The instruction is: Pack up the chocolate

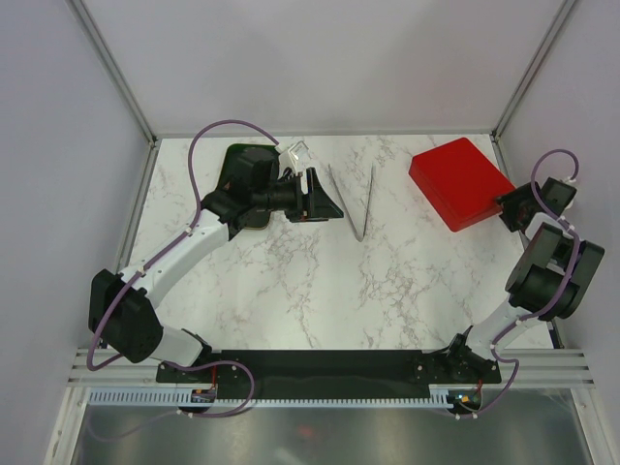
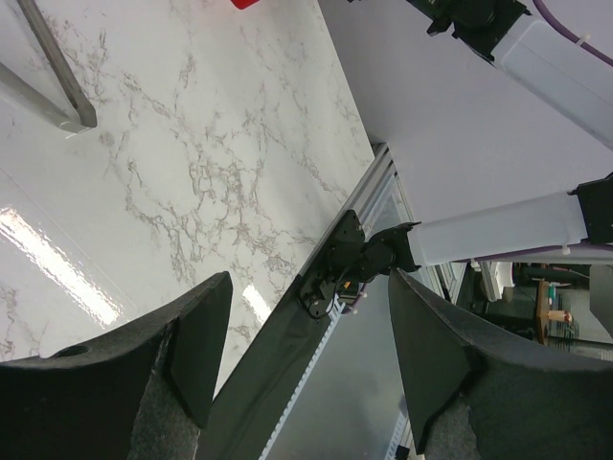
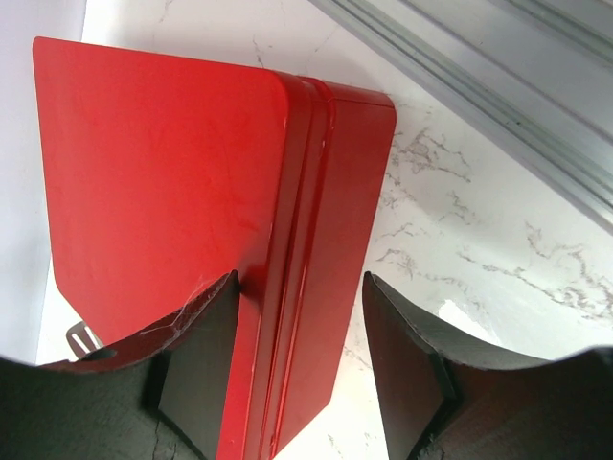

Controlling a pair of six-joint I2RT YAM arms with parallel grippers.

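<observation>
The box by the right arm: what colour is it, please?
The box is red; clearest in right wrist view.

On the desk (image 1: pixel 291 281), tongs (image 1: pixel 359 231) lie mid-back, the left gripper (image 1: pixel 314 196) just left of them, a box (image 1: pixel 460 182) at back right.

Finishes: mostly hard & glossy, matt on gripper pads.
Table (image 1: pixel 291 281) w/ white, grey-veined marble look, polished, glare streaks in left wrist view. Red box (image 3: pixel 163 163) smooth, glossy, faint scuffs; metal or plastic, can't tell. Tongs (image 2: pixel 57 62) bare metal, satin sheen. Frame rail (image 3: pixel 498 67) brushed, aluminium-like. Pads (image 2: pixel 196 335) of left gripper (image 2: pixel 302 359) & right gripper (image 3: pixel 302 355) matt black, grainy, rubbery-looking. Arm shells (image 1: pixel 184 255) white, smooth plastic.
</observation>
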